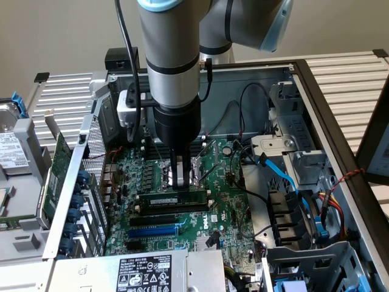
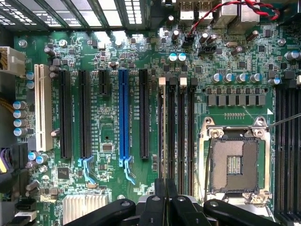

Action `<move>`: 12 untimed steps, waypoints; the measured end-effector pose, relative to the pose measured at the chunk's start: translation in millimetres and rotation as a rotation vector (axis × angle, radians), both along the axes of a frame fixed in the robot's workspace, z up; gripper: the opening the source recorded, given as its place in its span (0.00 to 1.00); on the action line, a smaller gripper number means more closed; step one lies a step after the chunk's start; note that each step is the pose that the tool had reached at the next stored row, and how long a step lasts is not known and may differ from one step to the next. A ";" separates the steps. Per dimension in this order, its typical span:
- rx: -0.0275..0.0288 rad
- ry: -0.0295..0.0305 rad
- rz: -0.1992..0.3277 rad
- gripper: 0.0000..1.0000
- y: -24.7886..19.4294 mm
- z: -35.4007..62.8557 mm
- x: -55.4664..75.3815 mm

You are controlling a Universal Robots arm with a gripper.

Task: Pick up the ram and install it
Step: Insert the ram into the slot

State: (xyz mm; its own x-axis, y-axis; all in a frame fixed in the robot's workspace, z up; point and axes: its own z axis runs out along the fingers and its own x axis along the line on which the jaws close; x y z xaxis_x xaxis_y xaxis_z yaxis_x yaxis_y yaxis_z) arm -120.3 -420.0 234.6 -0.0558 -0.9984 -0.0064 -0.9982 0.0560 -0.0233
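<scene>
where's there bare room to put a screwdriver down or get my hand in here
Bare ribbed tabletop lies outside the case on the exterior view's right, and at that view's upper left. Inside is crowded: the claw hangs over the ram, and cables fill the space beside the motherboard.

There it was, the gripper, poised right over one end of the narrow memory slots, its black linkage spread wide behind it. Just beside those slots sat the open processor socket, ringed by a metal frame. On the other side, long black card slots flanked a single blue slot, and a white slot stood furthest out. A twisted red-and-black wire crossed the edge of the green board.
</scene>
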 end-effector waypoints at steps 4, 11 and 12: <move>0.0001 -0.0009 0.000 0.12 0.9 -0.2 -0.2; 0.0000 -0.0013 0.000 0.12 1.2 -1.0 -0.3; 0.0001 -0.0013 0.000 0.12 1.2 -1.4 -0.3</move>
State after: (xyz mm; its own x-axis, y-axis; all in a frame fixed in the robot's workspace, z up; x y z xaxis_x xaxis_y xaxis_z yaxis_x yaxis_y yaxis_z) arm -120.6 -418.7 233.2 -0.0557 -0.9984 -0.0066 -0.9981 0.0559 -0.0246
